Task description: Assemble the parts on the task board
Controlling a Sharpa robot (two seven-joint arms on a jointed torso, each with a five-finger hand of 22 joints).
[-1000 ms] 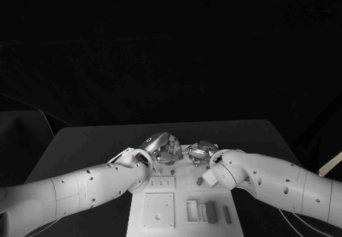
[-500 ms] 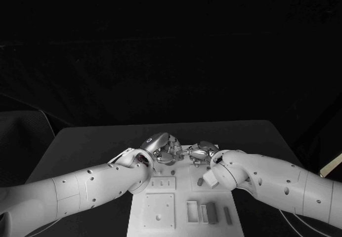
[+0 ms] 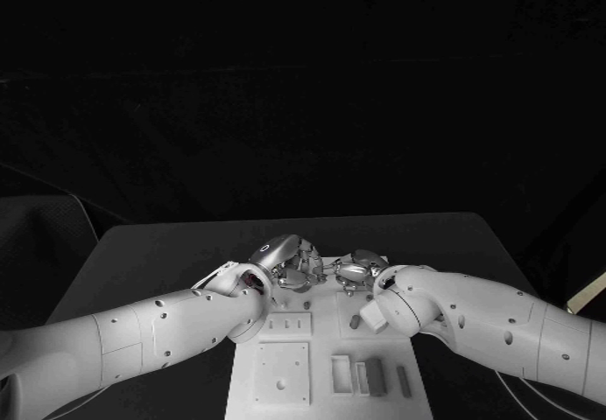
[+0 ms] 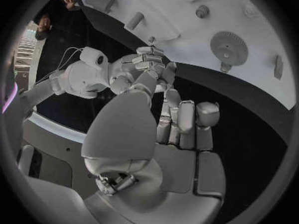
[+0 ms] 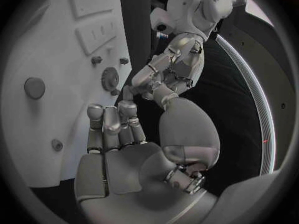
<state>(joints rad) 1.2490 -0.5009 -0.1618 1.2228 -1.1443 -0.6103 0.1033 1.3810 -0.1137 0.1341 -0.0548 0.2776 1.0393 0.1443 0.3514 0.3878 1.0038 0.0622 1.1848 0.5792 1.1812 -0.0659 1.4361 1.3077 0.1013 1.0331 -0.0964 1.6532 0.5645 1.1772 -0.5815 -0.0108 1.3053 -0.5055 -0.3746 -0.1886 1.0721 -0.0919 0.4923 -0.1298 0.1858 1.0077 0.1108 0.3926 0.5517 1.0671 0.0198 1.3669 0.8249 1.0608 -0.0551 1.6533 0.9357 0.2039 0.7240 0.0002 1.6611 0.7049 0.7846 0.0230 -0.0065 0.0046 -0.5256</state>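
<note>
White task board [image 3: 285, 372] on black table [image 3: 165, 249], no readable lettering. Left hand [image 3: 288, 258] and right hand [image 3: 357, 267] meet fingertip to fingertip above its far end; whether either holds anything, cannot tell. Gear [image 4: 228, 46] seated on board.

A black desk [image 3: 165, 249] carries everything, its top matte and dark, its far edge and side edges visible against a black backdrop. A pale strip [image 3: 585, 290] leans at the picture's right edge, beyond the desk's right side.
</note>
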